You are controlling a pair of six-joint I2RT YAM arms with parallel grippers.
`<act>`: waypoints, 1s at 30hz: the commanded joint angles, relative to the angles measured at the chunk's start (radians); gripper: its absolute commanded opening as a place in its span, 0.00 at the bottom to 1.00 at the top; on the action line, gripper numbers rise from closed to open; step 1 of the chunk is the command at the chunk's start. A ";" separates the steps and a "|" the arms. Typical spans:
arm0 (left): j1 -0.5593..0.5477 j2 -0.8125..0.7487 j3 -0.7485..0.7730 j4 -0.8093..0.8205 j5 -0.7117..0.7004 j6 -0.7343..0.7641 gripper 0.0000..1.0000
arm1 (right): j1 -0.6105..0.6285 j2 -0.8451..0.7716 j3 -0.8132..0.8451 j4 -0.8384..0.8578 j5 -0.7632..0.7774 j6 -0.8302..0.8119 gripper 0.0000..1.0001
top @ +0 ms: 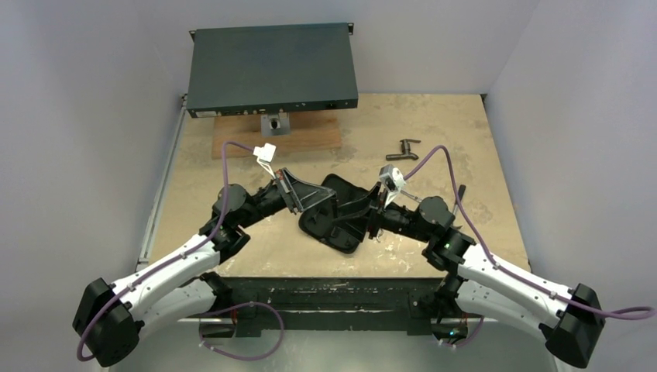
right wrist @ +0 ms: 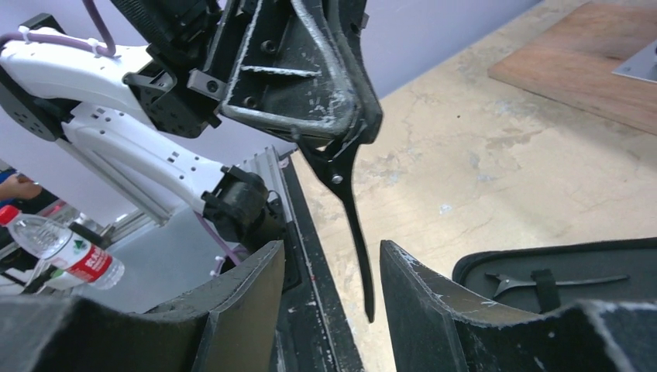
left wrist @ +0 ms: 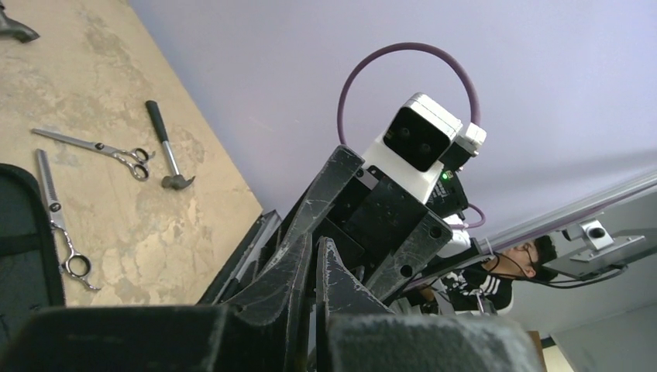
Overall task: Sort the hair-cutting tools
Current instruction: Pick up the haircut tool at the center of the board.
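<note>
My left gripper (top: 298, 194) is shut on a thin black clip-like piece (right wrist: 353, 213) and holds it above the middle of the table. In the right wrist view the clip hangs down from the left gripper (right wrist: 341, 143), its tip between the fingers of my open right gripper (right wrist: 333, 267) without touching them. In the left wrist view the left fingers (left wrist: 298, 263) stand almost together. Silver scissors (left wrist: 104, 147) and a second toothed pair of shears (left wrist: 56, 213) lie on the table beside an open black case (left wrist: 23, 240). The comb is not in view.
The black case (top: 333, 217) lies under both grippers; another black clip (right wrist: 554, 280) is strapped inside it. A small hammer (left wrist: 166, 151) lies by the scissors. A T-shaped fitting (top: 403, 149), a wooden board (top: 310, 139) and a dark flat box (top: 271, 70) are farther back.
</note>
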 commanded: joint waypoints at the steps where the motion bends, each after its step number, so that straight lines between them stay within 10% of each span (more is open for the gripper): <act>1: -0.005 0.011 0.002 0.104 0.046 -0.037 0.00 | 0.007 0.004 0.009 0.054 0.071 -0.042 0.48; 12: -0.005 0.032 -0.011 0.140 0.072 -0.056 0.00 | 0.007 0.005 0.063 0.032 0.101 -0.086 0.45; 30: -0.010 0.028 0.012 0.059 0.033 -0.013 0.03 | 0.008 0.009 0.083 0.041 0.017 -0.038 0.00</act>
